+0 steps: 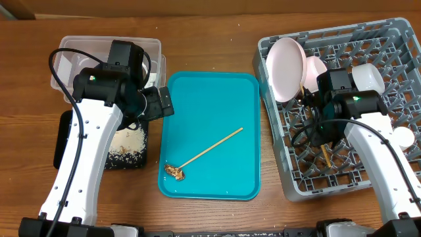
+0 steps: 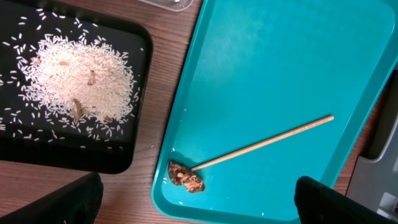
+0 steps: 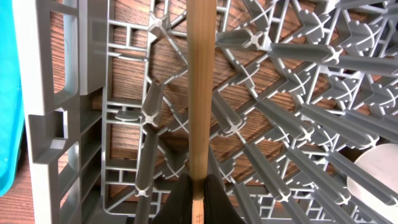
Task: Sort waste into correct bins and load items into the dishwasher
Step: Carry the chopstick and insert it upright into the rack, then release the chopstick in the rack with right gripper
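Note:
My right gripper (image 3: pixel 199 186) is shut on a wooden chopstick (image 3: pixel 200 93) and holds it down among the pegs of the grey dish rack (image 3: pixel 56 93). In the overhead view the held chopstick (image 1: pixel 325 156) is at the rack's (image 1: pixel 395 39) left-middle. A pink bowl (image 1: pixel 287 69) and a white cup (image 1: pixel 368 78) stand in the rack. My left gripper (image 2: pixel 198 205) is open and empty above the teal tray's left edge. Below it lie the second chopstick (image 2: pixel 267 142) and a brown food scrap (image 2: pixel 185 177). The black tray (image 2: pixel 118 158) holds white rice (image 2: pixel 81 81).
The teal serving tray (image 1: pixel 217 105) lies between the arms. The clear tub (image 1: pixel 72 49) stands at the back left, partly hidden by my left arm. The black tray (image 1: pixel 62 141) sits in front of it. Another white item (image 1: pixel 402 137) is at the rack's right side.

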